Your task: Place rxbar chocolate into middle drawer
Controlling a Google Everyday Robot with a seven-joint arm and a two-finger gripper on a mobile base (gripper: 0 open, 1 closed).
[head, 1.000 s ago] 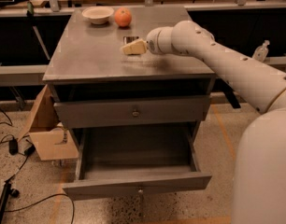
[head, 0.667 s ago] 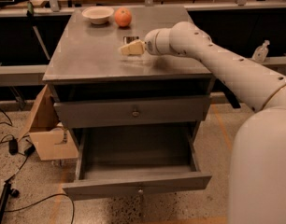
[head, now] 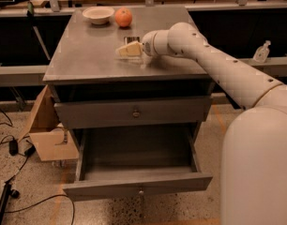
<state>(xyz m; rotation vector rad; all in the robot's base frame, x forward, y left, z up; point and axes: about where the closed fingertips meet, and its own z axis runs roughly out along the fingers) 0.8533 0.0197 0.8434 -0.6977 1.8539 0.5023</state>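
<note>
Now tool [head: 122,50] over countertop [head: 87,55], rxbar chocolate [head: 131,39] just behind; middle drawer [head: 139,186] open.

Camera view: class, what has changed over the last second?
The end effector edged slightly left in the picture above the cabinet top, just in front of the rxbar chocolate. Nothing was picked up. The orange, white bowl and open middle drawer stayed put.

Single view. The cabinet [head: 87,55] is seen from in front and above, faced downward at middle range, with its top and the open middle drawer [head: 139,187] both framed. The arm [head: 218,64] is seen close at right. The gripper [head: 129,49] is caught over the cabinet top, upper centre.
</note>
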